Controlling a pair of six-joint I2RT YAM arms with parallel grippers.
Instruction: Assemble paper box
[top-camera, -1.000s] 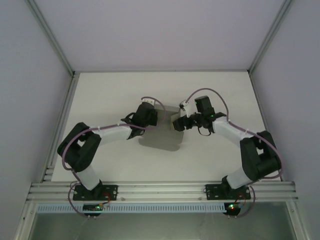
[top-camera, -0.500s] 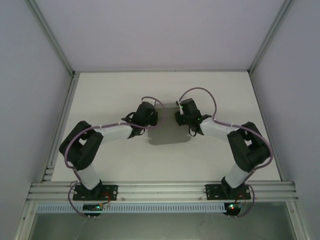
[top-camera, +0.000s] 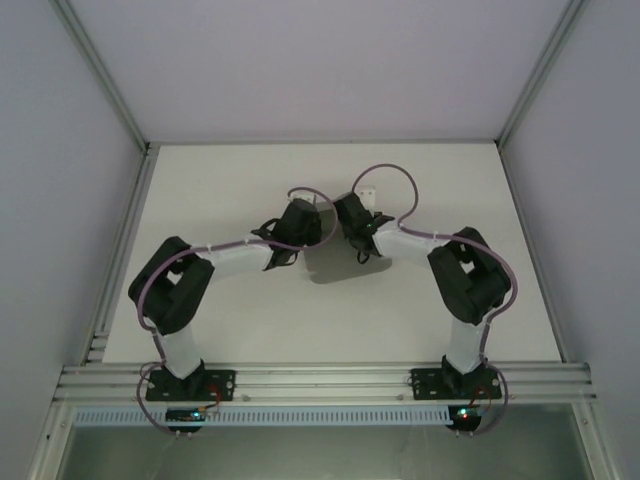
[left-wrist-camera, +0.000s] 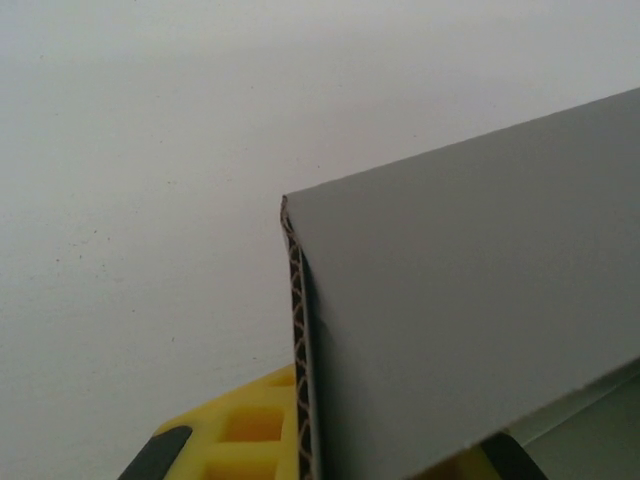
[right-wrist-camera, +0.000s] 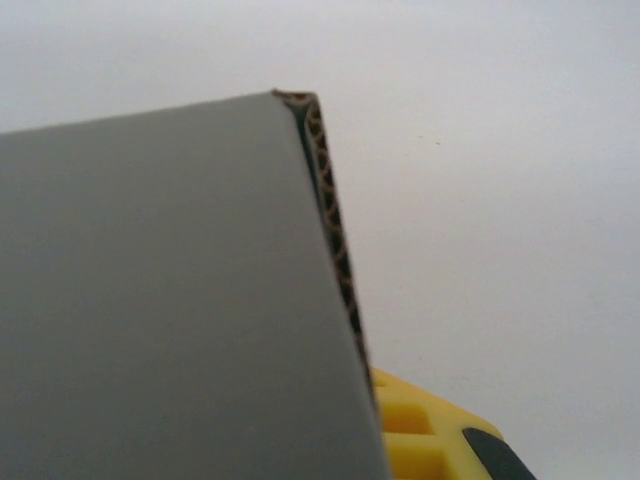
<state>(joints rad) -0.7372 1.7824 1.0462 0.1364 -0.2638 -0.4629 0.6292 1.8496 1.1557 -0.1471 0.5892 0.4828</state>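
Soft, even light is cast from above, and the white table (top-camera: 220, 190) is rendered bright without glare. In the wrist views the paper box (left-wrist-camera: 470, 300) is shown very close and slightly blurred, and a narrow shadow is seen along its corrugated edge.

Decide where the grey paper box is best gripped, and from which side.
Best grip the paper box at its thin corrugated edge, coming in from beyond that edge, jaws straddling both faces. The panel is flat and likely too broad to span.

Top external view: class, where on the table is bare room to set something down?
Free: the far strip behind the paper box, and the near strip between box and rail. Crowded: the middle, where left gripper and right gripper clamp it.
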